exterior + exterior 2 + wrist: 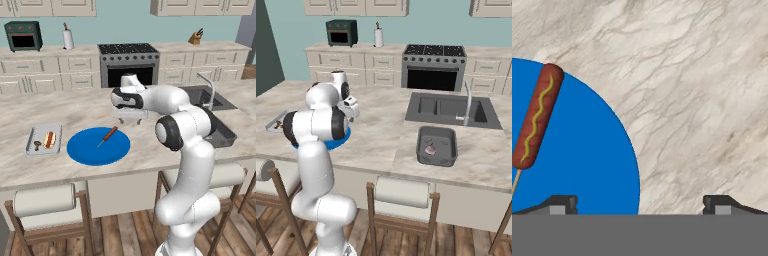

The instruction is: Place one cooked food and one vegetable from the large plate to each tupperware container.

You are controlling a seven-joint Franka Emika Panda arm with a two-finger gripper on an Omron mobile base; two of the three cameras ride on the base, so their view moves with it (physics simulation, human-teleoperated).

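We saw jaws spread wide, empty, hovering over desk (165, 145) at rim of large plate (82, 150). Corn dog (537, 122) on stick lay on plate, off to one side of jaws. One tupperware container (35, 135) held hot dog (49, 139); second (437, 146) sat by sink (453, 110).

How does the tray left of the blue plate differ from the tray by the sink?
The left tray looks pale grey and holds two items, a hot dog and a small dark piece; the sink-side tray looks darker grey and holds one pinkish item. The left tray sits beside the blue plate; the other sits just in front of the sink. Both are shallow, rectangular, round-cornered and rest flat on the same counter.
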